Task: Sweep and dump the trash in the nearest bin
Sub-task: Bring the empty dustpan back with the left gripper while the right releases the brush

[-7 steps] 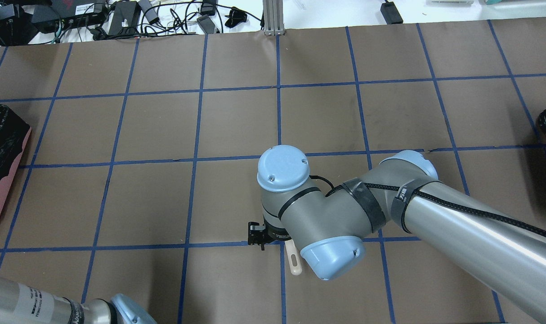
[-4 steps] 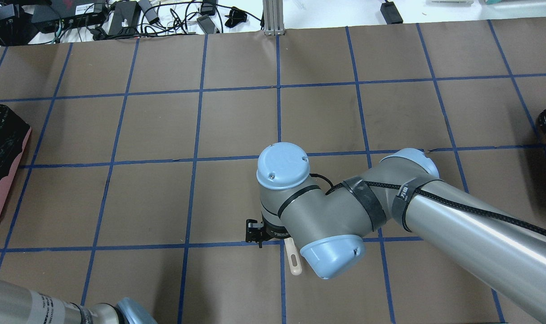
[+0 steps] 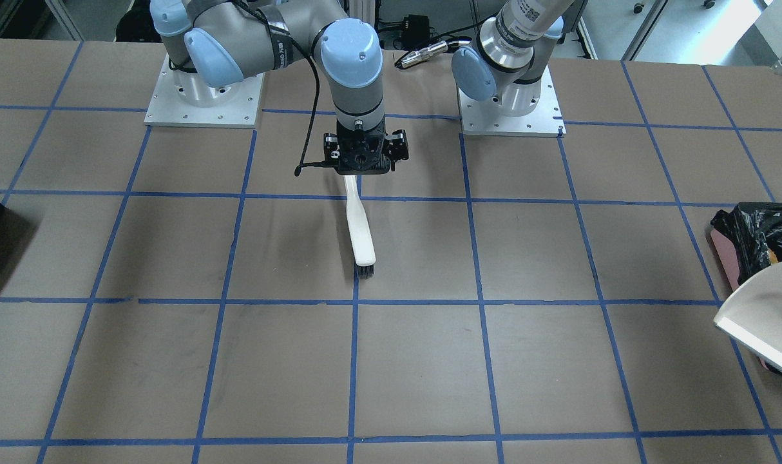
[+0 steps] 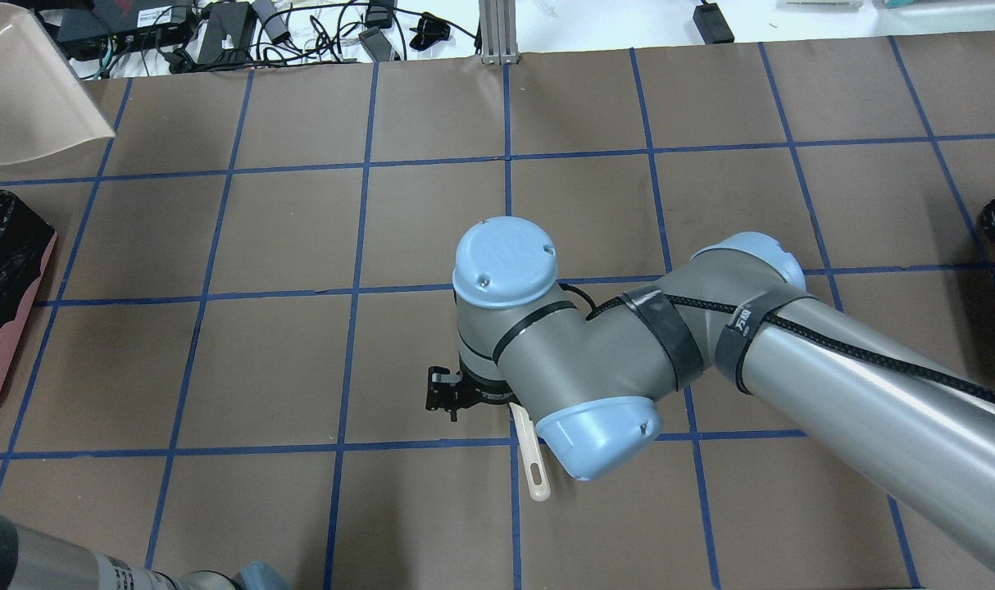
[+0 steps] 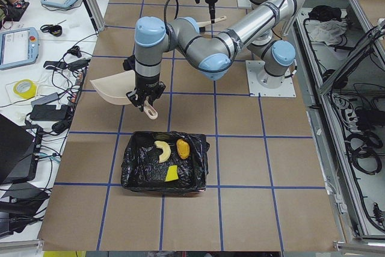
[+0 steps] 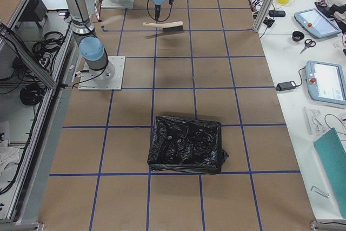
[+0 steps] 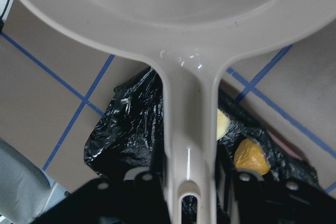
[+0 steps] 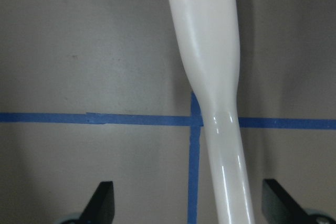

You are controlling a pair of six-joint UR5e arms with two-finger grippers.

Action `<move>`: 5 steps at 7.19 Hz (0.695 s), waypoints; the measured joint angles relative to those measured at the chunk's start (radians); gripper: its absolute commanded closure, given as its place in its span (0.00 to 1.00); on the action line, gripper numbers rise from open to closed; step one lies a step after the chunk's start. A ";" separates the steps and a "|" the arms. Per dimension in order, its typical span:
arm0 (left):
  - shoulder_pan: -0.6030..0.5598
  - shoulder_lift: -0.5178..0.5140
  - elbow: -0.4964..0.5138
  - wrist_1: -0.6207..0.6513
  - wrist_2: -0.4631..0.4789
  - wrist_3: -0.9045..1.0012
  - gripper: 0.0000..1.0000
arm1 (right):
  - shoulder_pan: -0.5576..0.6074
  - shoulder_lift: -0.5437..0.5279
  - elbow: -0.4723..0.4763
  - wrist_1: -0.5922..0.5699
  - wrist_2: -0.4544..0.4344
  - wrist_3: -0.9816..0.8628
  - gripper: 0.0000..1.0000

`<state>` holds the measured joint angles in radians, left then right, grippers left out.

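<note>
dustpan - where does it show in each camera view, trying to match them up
Front-facing: dustpan at the right edge, below the middle.
Overhead: top left corner.
Exterior left: left of centre, just above the bin in the picture.
Exterior right: not in it.
Left wrist: fills the top, handle running down the middle.
Right wrist: not in it; that handle is the brush.
Shared landmark: that black-lined bin.

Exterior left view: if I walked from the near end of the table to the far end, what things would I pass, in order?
The bin, with the trash lying in it → the dustpan, held by the near arm → the brush, lying under the far arm's open gripper.
</note>
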<state>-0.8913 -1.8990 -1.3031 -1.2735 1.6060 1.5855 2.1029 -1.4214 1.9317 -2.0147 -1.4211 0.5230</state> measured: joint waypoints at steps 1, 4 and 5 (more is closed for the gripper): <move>-0.044 0.012 -0.026 -0.009 0.003 -0.084 1.00 | -0.003 -0.002 -0.048 0.038 -0.001 -0.003 0.00; -0.197 0.046 -0.094 -0.013 0.006 -0.359 1.00 | -0.092 -0.064 -0.137 0.117 -0.025 -0.133 0.00; -0.247 0.054 -0.116 -0.013 0.005 -0.458 1.00 | -0.152 -0.108 -0.174 0.190 -0.046 -0.200 0.00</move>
<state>-1.1384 -1.8446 -1.4189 -1.2869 1.6107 1.1275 1.9510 -1.5296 1.7580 -1.8242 -1.4675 0.3227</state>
